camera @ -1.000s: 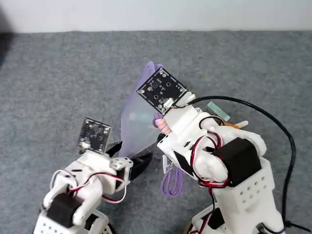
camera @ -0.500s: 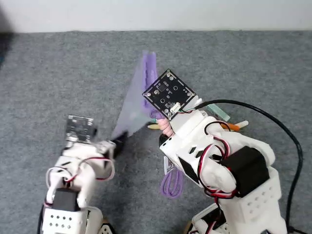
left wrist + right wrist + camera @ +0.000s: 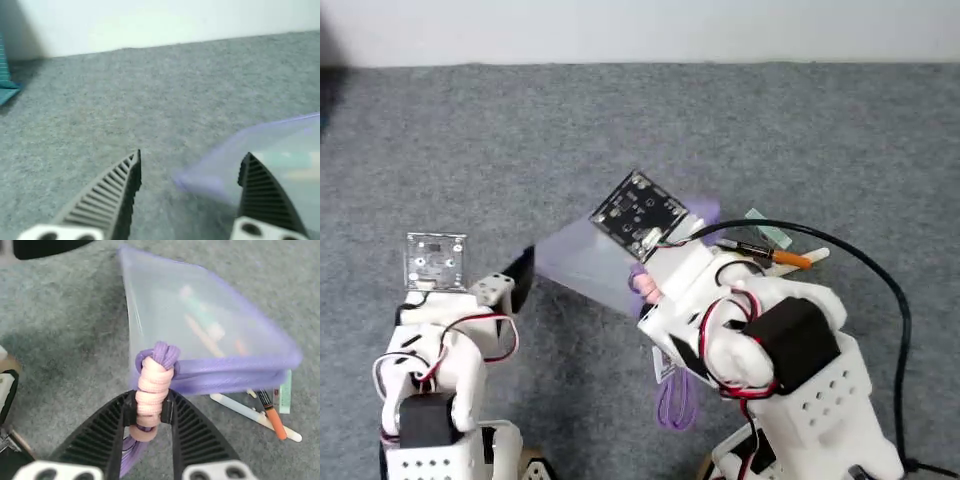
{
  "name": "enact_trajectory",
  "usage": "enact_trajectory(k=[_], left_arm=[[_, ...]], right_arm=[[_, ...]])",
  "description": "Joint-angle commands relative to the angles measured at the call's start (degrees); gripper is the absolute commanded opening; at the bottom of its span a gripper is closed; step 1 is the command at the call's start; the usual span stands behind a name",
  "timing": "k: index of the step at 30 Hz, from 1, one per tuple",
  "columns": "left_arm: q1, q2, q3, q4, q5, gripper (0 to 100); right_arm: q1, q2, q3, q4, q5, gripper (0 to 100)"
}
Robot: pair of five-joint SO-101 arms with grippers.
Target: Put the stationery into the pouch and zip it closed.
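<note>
Right end effector [image 3: 149, 402]: clamped on pouch [image 3: 200, 325] cord [image 3: 152, 375].
Left end effector [image 3: 192, 156]: wide.
Progress: I judge pens [image 3: 775, 254] unpacked, centre right; zipping pending.

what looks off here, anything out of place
The pouch is held up askew by its cord in the right gripper, while an orange marker and a white pen lie outside it. The left gripper is open at its corner.

The high camera is looking down over the bench [image 3: 470, 130]. Wrist cameras are peering closely past the left gripper [image 3: 192, 156] and right gripper [image 3: 148, 399]; all three are sharing the pouch [image 3: 580, 262].
</note>
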Motion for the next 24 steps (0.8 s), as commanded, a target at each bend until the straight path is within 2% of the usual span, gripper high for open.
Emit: enact_trajectory(k=[1,4,6,11,18,21,24], left_arm=[[5.6,-0.6,-7.7,10.2,-0.4,30],[11.3,-0.6,-10.4,16.0,-0.4,30],[13.2,-0.7,-11.3,16.9,-0.4,30],[13.5,-0.7,-15.3,17.6,-0.4,30],[14.2,-0.4,-24.5,27.5,1.1,30],[18.8,-0.5,-25.3,30.6,1.8,30],[23.9,-0.3,-25.6,30.7,7.2,30]], right_arm=[[-3.2,-1.1,-0.2,1.1,-0.8,0.8],[-3.6,-1.1,-0.2,-2.2,-0.8,0.8],[-3.6,-1.1,-0.2,-4.0,-0.8,0.8],[-3.6,-1.1,3.0,-6.5,-0.8,0.8],[-3.6,-1.1,4.7,-11.9,-0.8,0.8],[-3.7,-1.0,4.7,-13.1,-0.8,0.8],[-3.7,-1.0,4.8,-13.4,-0.8,0.8]])
